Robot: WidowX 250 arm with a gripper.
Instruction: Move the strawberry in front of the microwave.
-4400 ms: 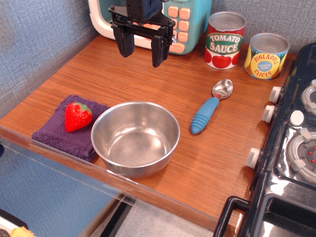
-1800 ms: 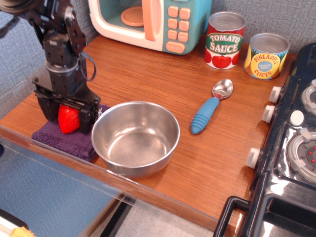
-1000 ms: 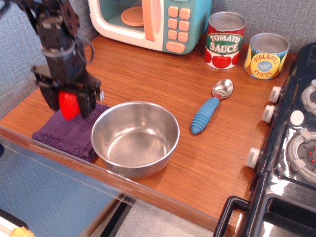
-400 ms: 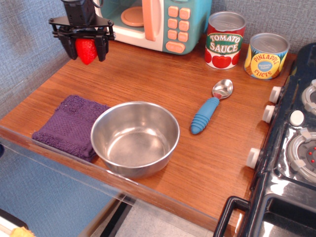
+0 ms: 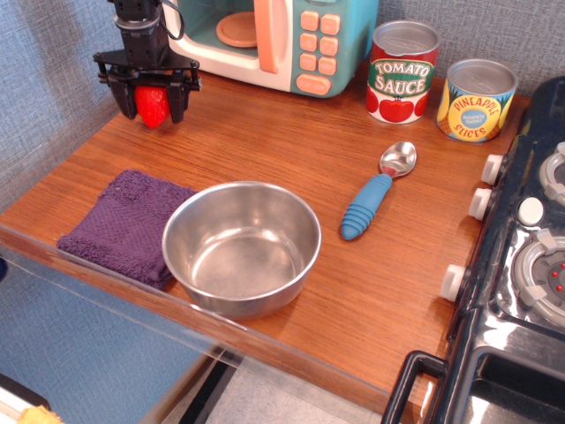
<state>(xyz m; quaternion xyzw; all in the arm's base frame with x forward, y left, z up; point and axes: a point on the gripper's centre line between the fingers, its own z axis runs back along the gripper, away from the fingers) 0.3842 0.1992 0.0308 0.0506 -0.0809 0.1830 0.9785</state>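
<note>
My black gripper [image 5: 152, 104] is shut on the red strawberry [image 5: 153, 105] and holds it low over the wooden table at the far left, just in front of the microwave's left corner. I cannot tell if the strawberry touches the wood. The teal and cream microwave [image 5: 274, 35] with a peach handle and buttons stands at the back, its orange plate [image 5: 235, 28] showing inside.
A purple cloth [image 5: 126, 224] lies at the front left, touching a steel bowl [image 5: 242, 246]. A blue-handled spoon [image 5: 376, 193] lies mid-right. A tomato sauce can [image 5: 403, 71] and a pineapple can [image 5: 477, 99] stand at the back right. A black stove [image 5: 521, 247] fills the right edge.
My gripper closed on the strawberry on the purple cloth, lifted it and carried it back toward the microwave. Since 0.4 s ago it has dropped slightly lower.
</note>
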